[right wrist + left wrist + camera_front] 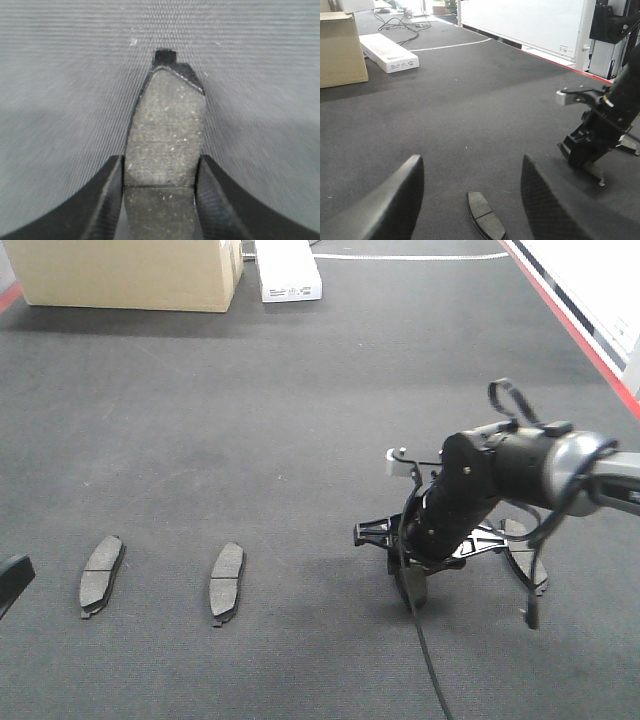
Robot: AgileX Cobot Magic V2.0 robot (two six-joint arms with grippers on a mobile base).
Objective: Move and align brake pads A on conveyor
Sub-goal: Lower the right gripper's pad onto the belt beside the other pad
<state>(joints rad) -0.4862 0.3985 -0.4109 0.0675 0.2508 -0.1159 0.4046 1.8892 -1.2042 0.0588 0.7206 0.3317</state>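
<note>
The conveyor has lots of bare room in the middle and far back. Two brake pads lie flat near the front left, with a gap between them. The right end effector stands low on the right, blocking that side. A cardboard box and a white box block the far edge.

This looks like a workshop or factory test room. A very wide dark belt with a red stripe along its edge fills the floor space (it feels like rough carpet). A big cardboard box and a flat white box sit at the far end. Loose cables and a white board wall stand behind.
</note>
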